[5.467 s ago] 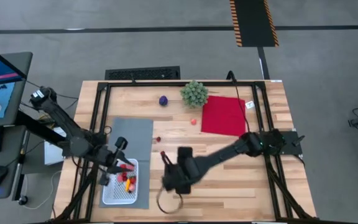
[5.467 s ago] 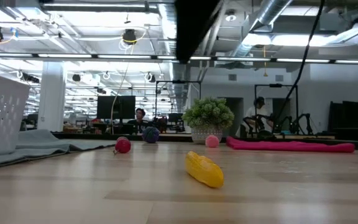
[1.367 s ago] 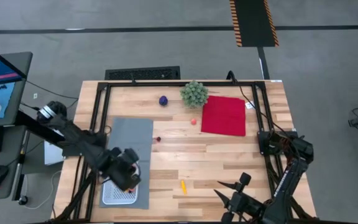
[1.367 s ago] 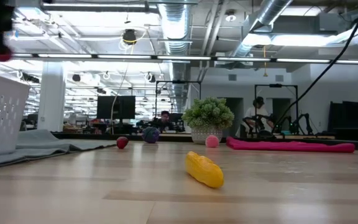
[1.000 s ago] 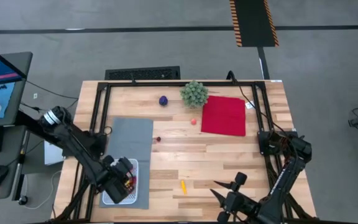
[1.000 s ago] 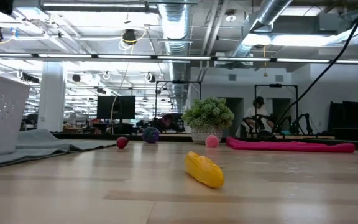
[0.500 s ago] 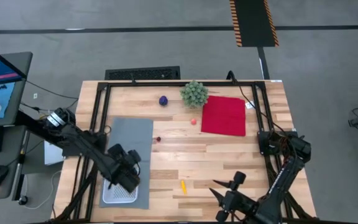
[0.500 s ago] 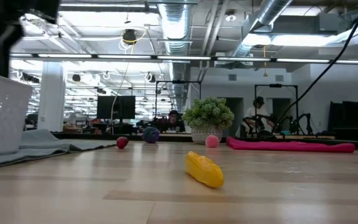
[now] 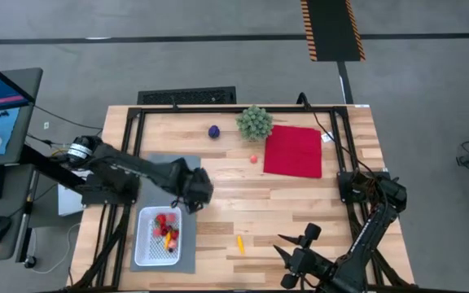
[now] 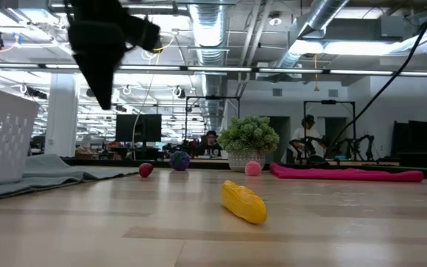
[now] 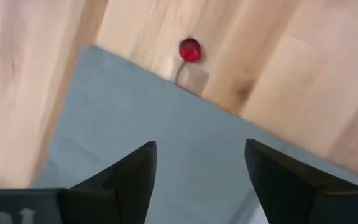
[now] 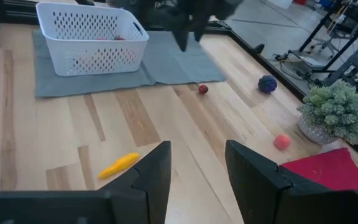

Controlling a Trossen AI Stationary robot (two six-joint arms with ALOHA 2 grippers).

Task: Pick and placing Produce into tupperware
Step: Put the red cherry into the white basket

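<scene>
Several produce pieces already in tupperware (image 9: pixel 158 236). Four left out: cherry (image 11: pixel 189 50), corn (image 9: pixel 240 244), pink ball (image 9: pixel 253 159), purple ball (image 9: pixel 213 131). Left gripper (image 11: pixel 199 168) spread, empty, cherry just ahead. Right gripper (image 12: pixel 197 165) spread, parked, corn nearest.

A light wooden table (image 9: pixel 300 220) is seen, on which a grey mat (image 9: pixel 173 175), red cloth (image 9: pixel 293 150), potted plant (image 9: pixel 254 122), purple ball (image 9: pixel 213 131), pink fruit (image 9: pixel 253 159), small red fruit (image 9: pixel 207 182) and yellow piece (image 9: pixel 240 244) are laid.
</scene>
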